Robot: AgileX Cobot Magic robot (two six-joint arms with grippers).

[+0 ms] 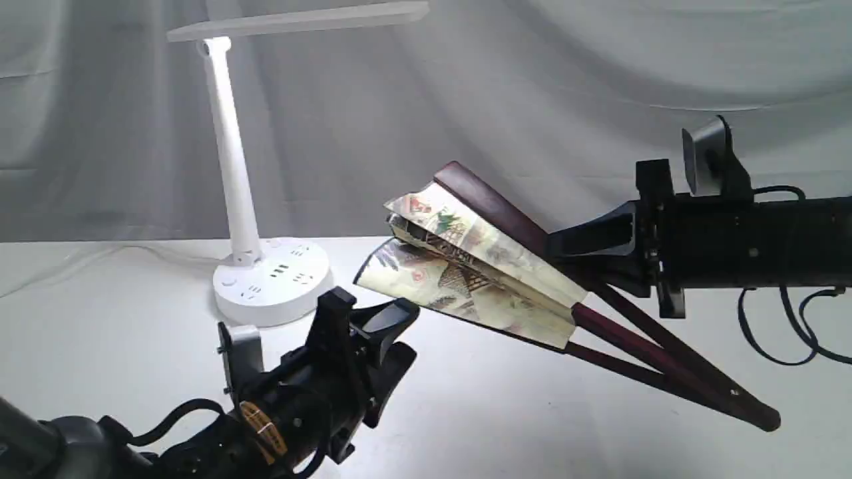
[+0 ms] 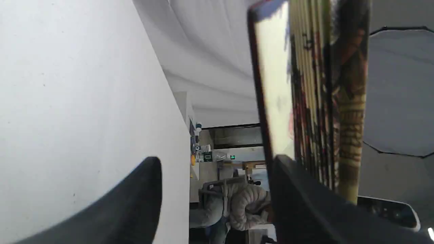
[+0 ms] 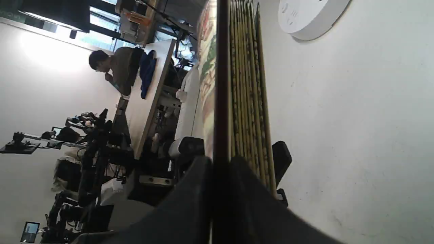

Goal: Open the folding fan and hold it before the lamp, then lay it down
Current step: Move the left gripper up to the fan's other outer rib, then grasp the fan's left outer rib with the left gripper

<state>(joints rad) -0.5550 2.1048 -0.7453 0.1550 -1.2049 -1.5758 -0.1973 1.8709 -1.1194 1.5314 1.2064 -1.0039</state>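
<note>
Now, take the white desk lamp [image 1: 271,283] as the mark, standing far left on the white table [image 1: 100,346]. Just right of its round base and nearer the camera, find the left gripper [image 1: 407,330]: half open, holding nothing, parked right under the outer corner of the folding fan [image 1: 466,273]. Further right of the lamp, and raised off the table at the leaf end, see the fan only part-way open, with a few painted pleats on show and the rest bunched against the upper maroon guard [image 1: 492,199]. Further right again, note the right gripper [image 1: 564,258], clenched on that upper guard just past the paper. Judge the opening as barely begun. To do it well, bring the open left jaws up around the lower guard [image 1: 632,372] alone; pinch on wood rather than paper, close to the leaf's outer end for leverage. Then swing away from the upper guard in an arc about the rivet [image 1: 765,419], well right of the lamp, never tugging straight. Hold the right grip firm and level meanwhile. Go slowly to spare the pleats from tearing, and stay wide of the lamp's slim stem [image 1: 229,153] on the way.
</note>
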